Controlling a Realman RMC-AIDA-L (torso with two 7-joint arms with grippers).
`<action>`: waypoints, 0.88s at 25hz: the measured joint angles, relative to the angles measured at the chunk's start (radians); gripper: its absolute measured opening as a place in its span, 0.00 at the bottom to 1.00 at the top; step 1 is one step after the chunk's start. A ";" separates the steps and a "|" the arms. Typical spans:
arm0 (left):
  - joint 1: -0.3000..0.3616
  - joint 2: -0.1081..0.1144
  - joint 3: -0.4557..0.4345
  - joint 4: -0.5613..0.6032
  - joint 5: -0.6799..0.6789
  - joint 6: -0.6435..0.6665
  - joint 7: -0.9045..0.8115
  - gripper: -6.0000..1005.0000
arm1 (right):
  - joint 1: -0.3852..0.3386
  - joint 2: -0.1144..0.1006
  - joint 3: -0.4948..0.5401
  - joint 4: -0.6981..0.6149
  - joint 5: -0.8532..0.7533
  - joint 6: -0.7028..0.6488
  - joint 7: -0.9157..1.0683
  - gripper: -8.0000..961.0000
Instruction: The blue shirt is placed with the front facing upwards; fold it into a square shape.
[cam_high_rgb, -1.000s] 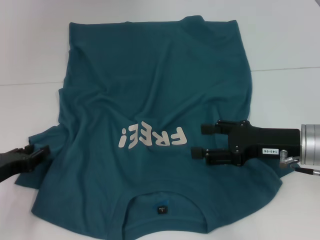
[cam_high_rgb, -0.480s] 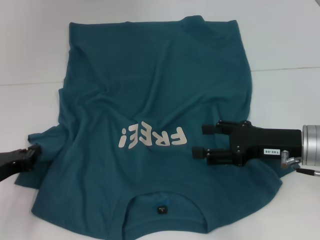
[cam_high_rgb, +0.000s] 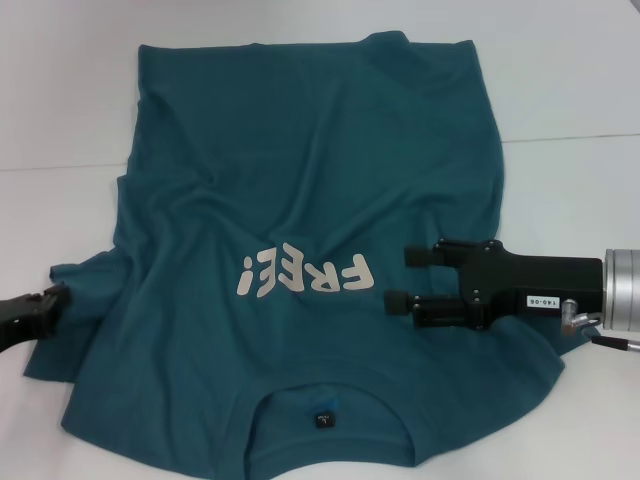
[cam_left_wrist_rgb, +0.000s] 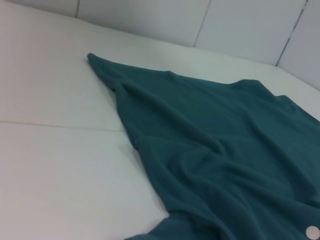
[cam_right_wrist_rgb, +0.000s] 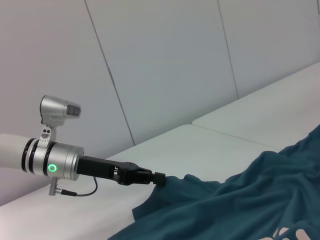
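As my left pincer (cam_high_rgb: 50, 300) backs off, the blue shirt's (cam_high_rgb: 320, 200) left sleeve trails along.
Left seems clamped on sleeve; right pincer (cam_high_rgb: 400, 278) hovers open, empty, beside the lettering.

Plain white table (cam_high_rgb: 580, 90) with a seam running across it, pale panelled wall (cam_right_wrist_rgb: 165, 65) behind, soft even lighting.

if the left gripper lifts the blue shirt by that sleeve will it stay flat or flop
Likely flop: the blue shirt lies in soft wrinkles, so it should drape from the left gripper. It looks light, and probably drags across the table rather than sliding rigidly.
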 joint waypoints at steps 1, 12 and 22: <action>0.000 0.001 -0.002 0.002 0.000 -0.001 0.000 0.00 | 0.001 0.000 0.000 0.001 0.000 0.000 0.000 0.92; 0.013 0.000 -0.005 0.070 0.000 -0.071 -0.025 0.00 | 0.006 0.004 -0.002 0.008 0.013 0.001 0.012 0.92; -0.008 0.018 -0.005 0.107 0.016 -0.086 -0.026 0.00 | 0.025 0.005 -0.008 0.031 0.016 0.009 0.038 0.92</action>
